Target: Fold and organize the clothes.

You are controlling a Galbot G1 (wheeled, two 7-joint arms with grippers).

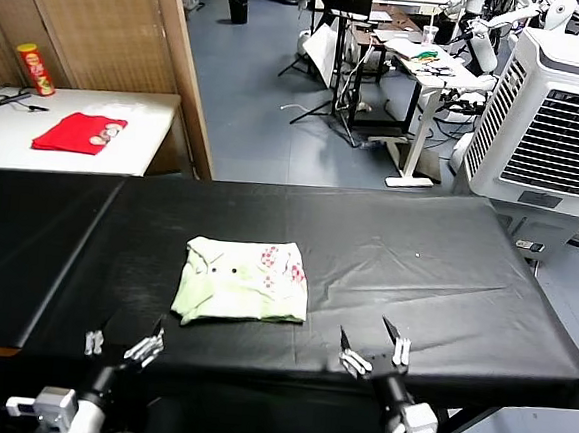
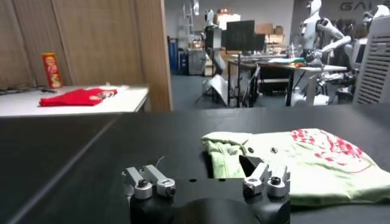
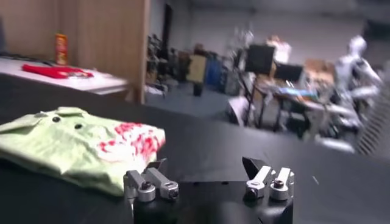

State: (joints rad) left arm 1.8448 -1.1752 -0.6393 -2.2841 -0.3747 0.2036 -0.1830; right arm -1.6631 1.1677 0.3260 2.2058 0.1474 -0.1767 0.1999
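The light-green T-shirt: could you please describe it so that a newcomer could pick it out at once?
On the long black-covered table, just in front of the robot, the light-green T-shirt lies folded into a rough rectangle, ahead of the left gripper and right gripper. Its pale green cloth with pink-red print and dark dots sets it apart from the red garment on the white side table.

A black-covered table (image 1: pixel 415 277) fills the near part of the scene. At far left stands a white table (image 1: pixel 15 140) bearing a folded red garment (image 1: pixel 78 132) and, just beyond it, a red and yellow can (image 1: pixel 36 68) standing upright. A wooden partition (image 1: pixel 114 22) rises behind that table. At far right stands a large white air cooler (image 1: pixel 557 127). Farther off, on the grey floor, are desks (image 1: pixel 422 61) and a black bin (image 1: pixel 238 9).
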